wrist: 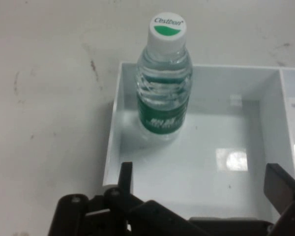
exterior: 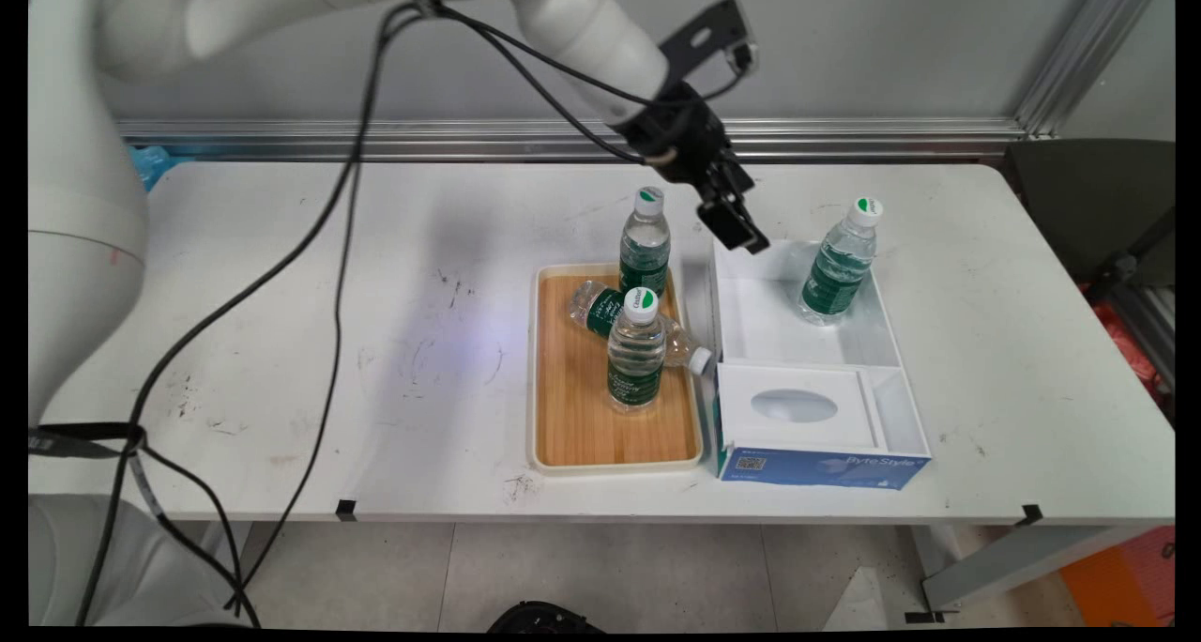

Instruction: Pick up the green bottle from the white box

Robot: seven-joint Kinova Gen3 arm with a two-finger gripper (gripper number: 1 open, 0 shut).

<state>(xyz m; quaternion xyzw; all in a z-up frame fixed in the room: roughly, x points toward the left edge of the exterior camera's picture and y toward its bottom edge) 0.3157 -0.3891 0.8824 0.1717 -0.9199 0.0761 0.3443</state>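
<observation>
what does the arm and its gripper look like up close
The arm is made of smooth, rounded white links. Black cables hang loosely from it. A black bracket sits at the wrist. The gripper is black, with an exposed linkage and two flat fingers. No lettering shows on the links in view.

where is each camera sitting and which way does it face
Main view: fixed above the table's near side, looking down across the table to the wall; shows the white arm and its open hand.
Hand view: on the hand, looking down into the white box; fingers show.
Shared: the upright bottle in that box.
</observation>
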